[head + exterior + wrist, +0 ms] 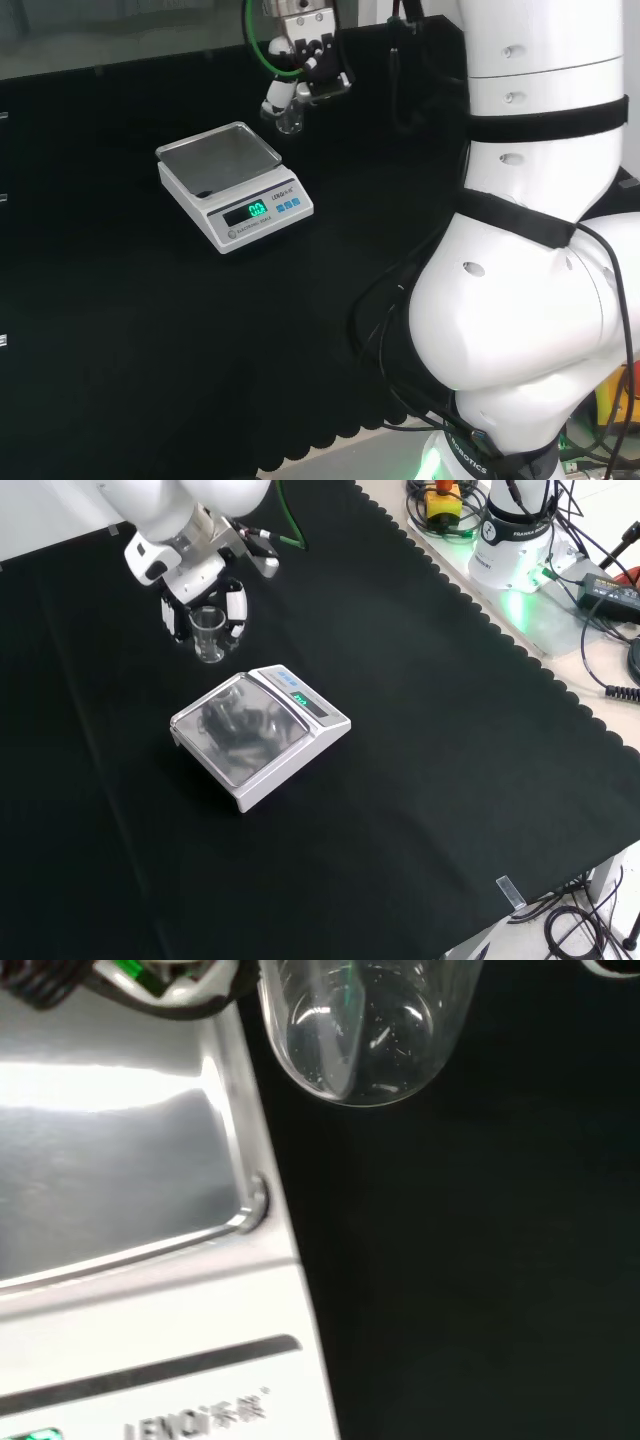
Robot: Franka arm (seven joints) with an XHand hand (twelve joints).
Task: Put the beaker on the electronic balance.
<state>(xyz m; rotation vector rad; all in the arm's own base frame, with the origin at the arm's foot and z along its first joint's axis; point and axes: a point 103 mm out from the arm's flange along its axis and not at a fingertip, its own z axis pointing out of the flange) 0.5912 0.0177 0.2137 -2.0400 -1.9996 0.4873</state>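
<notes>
Front view shows the black and white robot hand (205, 598) with its fingers curled around a small clear glass beaker (209, 633), which stands upright in the grasp beside the far corner of the white electronic balance with a square steel weighing pan (243, 732). The beaker is not over the pan; it sits off the balance's rear corner, and from the head view it looks lifted clear of the black cloth (430, 780), though the glass is hard to read there.

The step in hand is the carry: the beaker is grasped and is close to the balance, but not yet set down. The next move calls for a short sideways shift to bring the beaker's base over the middle of the pan, then a straight lowering with the beaker kept upright, then a release.

In the wrist view the beaker's round bottom lies just beyond the pan's raised rim and corner, so the base should clear that edge before descending. The cloth around the balance is bare, leaving free room on every side.
</notes>
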